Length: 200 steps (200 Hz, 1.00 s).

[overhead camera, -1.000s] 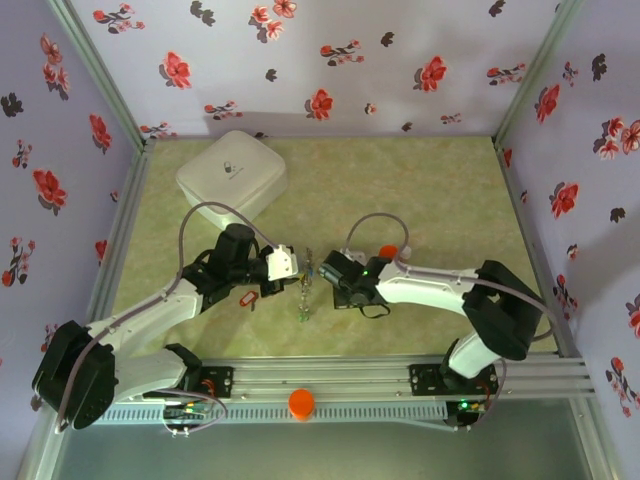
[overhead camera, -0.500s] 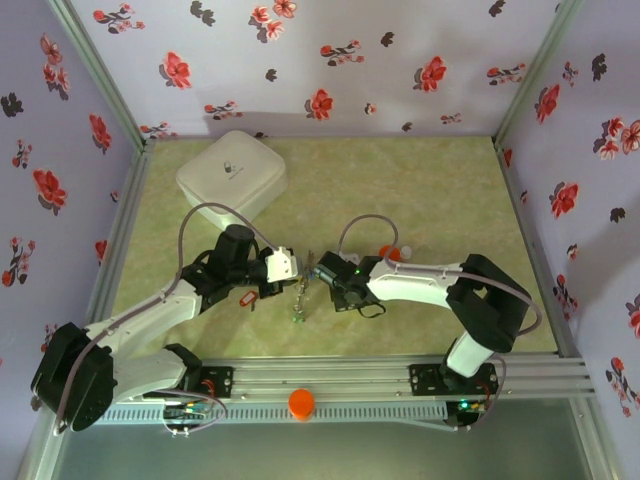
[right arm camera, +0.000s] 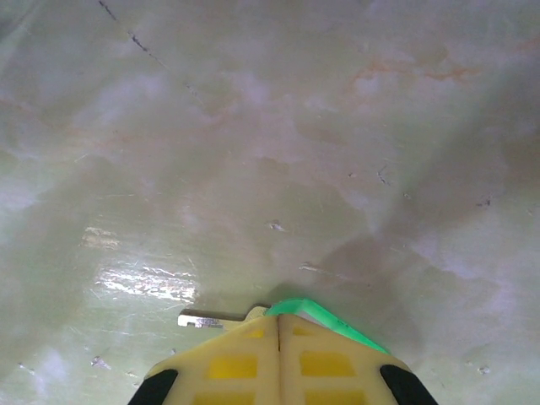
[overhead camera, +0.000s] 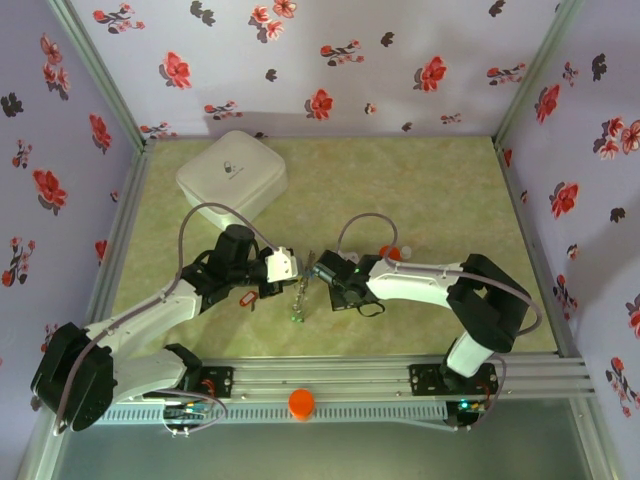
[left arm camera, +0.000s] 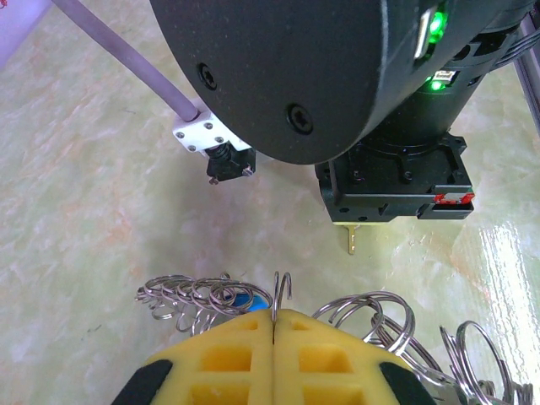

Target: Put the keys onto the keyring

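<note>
In the top external view, the left fingers (overhead camera: 283, 264) and the right fingers (overhead camera: 322, 268) are seen brought close together above the middle of the green tabletop (overhead camera: 430, 190), with the keyring (overhead camera: 301, 292) held edge-on between them as a thin grey line. A red-tagged key (overhead camera: 247, 298) is seen lying on the tabletop beside the left arm, a white box (overhead camera: 232, 175) is set in the far left corner, and an orange pill bottle (overhead camera: 389, 253) lies behind the right arm. In the left wrist view, the left fingers (left arm camera: 228, 359) are pressed together and the thin wire of the keyring (left arm camera: 279, 291) is pinched upright between their tips; small rings (left arm camera: 196, 295) are bunched on either side, and the dark body of the right arm (left arm camera: 278, 67) is seen just ahead. In the right wrist view, the right fingers (right arm camera: 229, 367) are closed on a green-tagged key (right arm camera: 325, 316), its metal blade sticking out to the left, low over the tabletop.
</note>
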Each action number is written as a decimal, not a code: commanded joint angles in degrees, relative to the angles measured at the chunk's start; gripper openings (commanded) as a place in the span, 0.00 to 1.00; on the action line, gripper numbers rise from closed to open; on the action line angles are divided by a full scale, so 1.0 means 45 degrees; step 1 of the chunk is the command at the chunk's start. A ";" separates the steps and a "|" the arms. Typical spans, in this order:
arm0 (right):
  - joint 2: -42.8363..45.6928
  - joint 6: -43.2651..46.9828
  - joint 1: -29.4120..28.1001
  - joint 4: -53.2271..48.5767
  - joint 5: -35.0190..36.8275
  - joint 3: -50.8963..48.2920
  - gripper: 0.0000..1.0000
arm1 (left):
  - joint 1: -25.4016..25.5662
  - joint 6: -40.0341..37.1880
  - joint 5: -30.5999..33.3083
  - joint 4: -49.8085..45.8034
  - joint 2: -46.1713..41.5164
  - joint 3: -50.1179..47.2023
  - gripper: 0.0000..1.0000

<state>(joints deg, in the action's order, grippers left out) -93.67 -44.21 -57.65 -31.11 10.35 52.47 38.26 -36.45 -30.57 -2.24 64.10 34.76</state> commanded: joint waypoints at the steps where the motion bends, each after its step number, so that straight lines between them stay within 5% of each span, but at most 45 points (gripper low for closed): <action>1: 0.0354 0.0162 -0.0011 -0.0569 0.0280 0.0303 0.01 | 0.0072 -0.0203 -0.0063 -0.0002 -0.0357 0.0096 0.00; 100: 0.5171 0.4035 -0.0319 0.1969 0.1670 -0.1335 0.00 | 0.0140 -0.0082 -0.0228 -0.0075 -0.0415 0.0170 0.00; 153: 0.7126 0.7694 -0.0259 0.4747 -0.1609 -0.2864 0.00 | 0.0184 0.0191 -0.0299 0.0095 -0.0432 0.0128 0.00; 200: 0.7223 0.7732 0.1014 0.6001 -0.5014 -0.3124 0.00 | 0.0171 0.0400 -0.0395 0.0247 -0.0420 0.0062 0.00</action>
<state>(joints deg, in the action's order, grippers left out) -61.84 -11.73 -55.64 -9.67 -2.42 39.22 38.63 -35.73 -30.63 -2.20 63.24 34.76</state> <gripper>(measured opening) 0.050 0.038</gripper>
